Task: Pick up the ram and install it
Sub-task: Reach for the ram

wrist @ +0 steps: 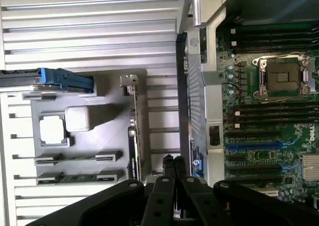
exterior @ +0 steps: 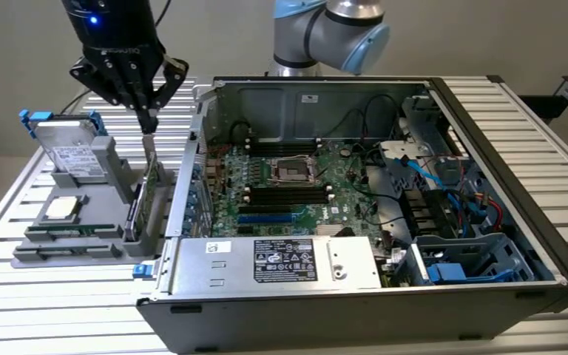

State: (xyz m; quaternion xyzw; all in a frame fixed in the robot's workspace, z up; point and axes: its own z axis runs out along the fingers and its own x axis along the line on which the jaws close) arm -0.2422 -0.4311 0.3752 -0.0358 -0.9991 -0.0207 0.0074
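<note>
slatted metal table [exterior: 47,296] bears grey holder [exterior: 67,255] beside open computer case [exterior: 363,318].

The table [exterior: 57,310] [wrist: 89,27] is a surface of pale metal slats with dark grooves between them, running side to side in the exterior view. Two things rest directly on it. Toward the exterior view's left sits a grey moulded parts holder [exterior: 67,255] [wrist: 107,116], its flat base down on the slats. Just beside it, toward the exterior view's right, an open computer case [exterior: 264,325] [wrist: 199,101] lies on its side with the open face up, covering most of the table's width. A narrow strip of bare slats shows between the two
</note>
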